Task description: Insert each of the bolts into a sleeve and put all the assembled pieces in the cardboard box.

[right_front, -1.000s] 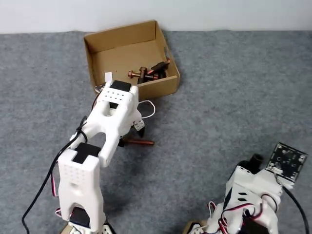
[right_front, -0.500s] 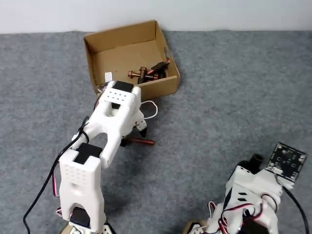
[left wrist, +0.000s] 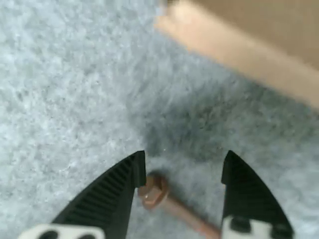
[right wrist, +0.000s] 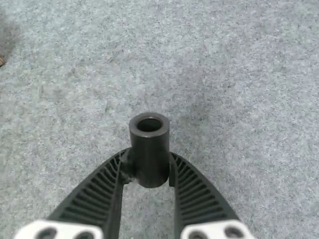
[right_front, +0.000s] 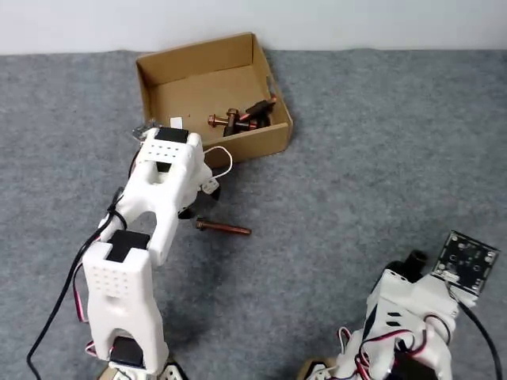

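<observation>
Shifting back and to the side over the last second, the left arm (right_front: pixel 162 198) is uncovering the bolt (right_front: pixel 223 228), which was half hidden beneath it. The bolt itself is not budging. It is lying flat on the grey felt worktop (right_front: pixel 380 158), just in front of the cardboard box (right_front: pixel 207 49) and apart from its near wall. Several assembled pieces (right_front: pixel 242 119) are already resting inside the box against that wall.

In the left wrist view, the left end effector (left wrist: pixel 185 164) is hanging wide open above the felt, and the bolt's hex head (left wrist: pixel 153 191) is showing just beside one finger. The right end effector (right wrist: pixel 149 159) is gripping a dark sleeve (right wrist: pixel 149 144) by its lower half, bore facing outward, well above bare felt.

The bolt is looking like solid metal: stiff, small, probably light for the arm, with a smooth round shank that is likely to roll or slip. Closing across the shank close to the head seems safest, leaving the far end free for the sleeve.
</observation>
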Controlling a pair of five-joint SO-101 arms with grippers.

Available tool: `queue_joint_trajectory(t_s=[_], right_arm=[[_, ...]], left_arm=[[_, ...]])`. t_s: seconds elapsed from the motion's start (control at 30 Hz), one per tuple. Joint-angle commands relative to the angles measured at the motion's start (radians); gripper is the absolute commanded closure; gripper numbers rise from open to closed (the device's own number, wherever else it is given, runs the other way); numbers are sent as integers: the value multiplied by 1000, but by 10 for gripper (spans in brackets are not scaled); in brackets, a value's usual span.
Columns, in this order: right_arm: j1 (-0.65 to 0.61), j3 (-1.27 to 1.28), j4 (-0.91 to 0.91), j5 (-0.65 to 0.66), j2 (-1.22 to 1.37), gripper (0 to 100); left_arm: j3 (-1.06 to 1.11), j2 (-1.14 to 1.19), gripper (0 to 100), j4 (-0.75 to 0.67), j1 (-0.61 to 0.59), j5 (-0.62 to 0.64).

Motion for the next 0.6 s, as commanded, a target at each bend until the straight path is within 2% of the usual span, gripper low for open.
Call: queue_joint_trajectory(t_s=[0.0, 0.2, 0.37, 0.57], right_arm=[[13, -8, -27, -6, -4, 990], [13, -8, -27, -6, -4, 990], [13, -8, -27, -6, -4, 990], [13, -8, -27, -6, -4, 990]], left_arm=[[-27, -20, 753, 84, 37, -15], [-42, -20, 753, 313, 72, -17], [-24, -9, 752, 310, 83, -17], [-21, -6, 751, 210, 135, -12]])
